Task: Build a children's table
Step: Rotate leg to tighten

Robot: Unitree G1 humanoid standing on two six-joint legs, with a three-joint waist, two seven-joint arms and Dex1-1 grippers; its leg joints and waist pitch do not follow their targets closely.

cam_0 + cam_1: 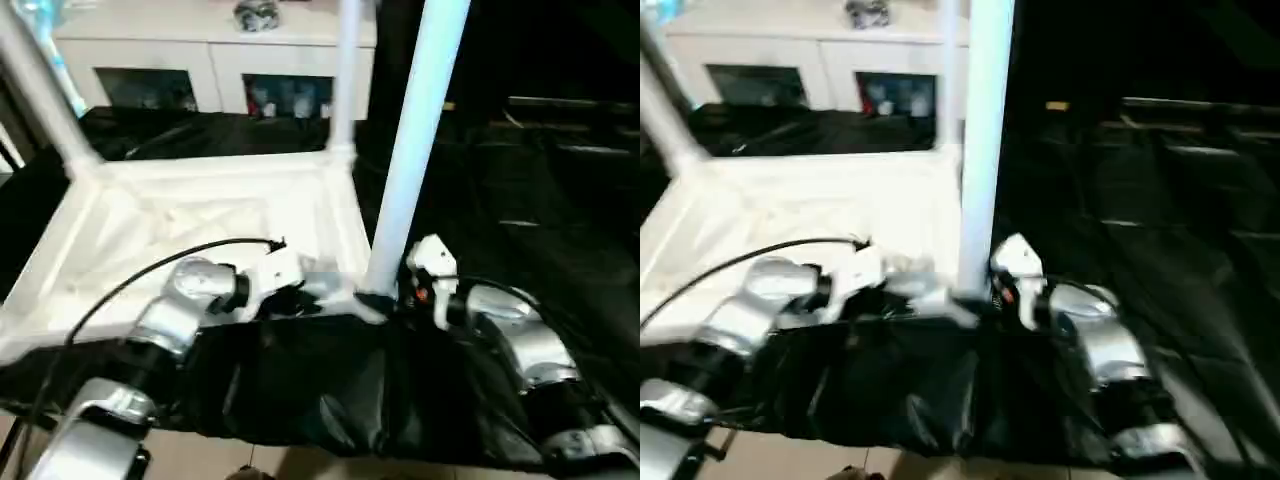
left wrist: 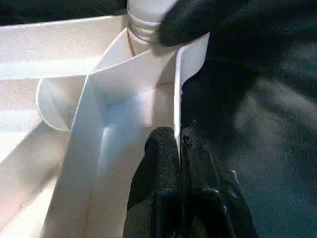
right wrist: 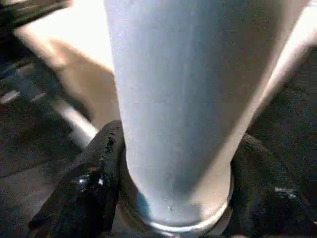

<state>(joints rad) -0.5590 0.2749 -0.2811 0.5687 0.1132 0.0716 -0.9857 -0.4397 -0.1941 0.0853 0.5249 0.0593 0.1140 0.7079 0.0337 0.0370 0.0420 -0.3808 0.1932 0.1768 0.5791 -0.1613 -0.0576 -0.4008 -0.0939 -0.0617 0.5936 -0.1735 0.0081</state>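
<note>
The white tabletop lies upside down on a black cloth, ribbed underside up. White legs stand in its corner sockets: one at the far left, one at the far right, and a thick one at the near right. My left gripper is shut on the tabletop's thin rim wall close to that near right corner, one black finger on each side. My right gripper is shut around the base of the near right leg, where its fingers hug the socket collar.
A white cabinet with glass doors stands behind the tabletop. The black cloth covers the work surface and hangs over its near edge. A black cable arcs over my left forearm. The black cloth fills most of the right side.
</note>
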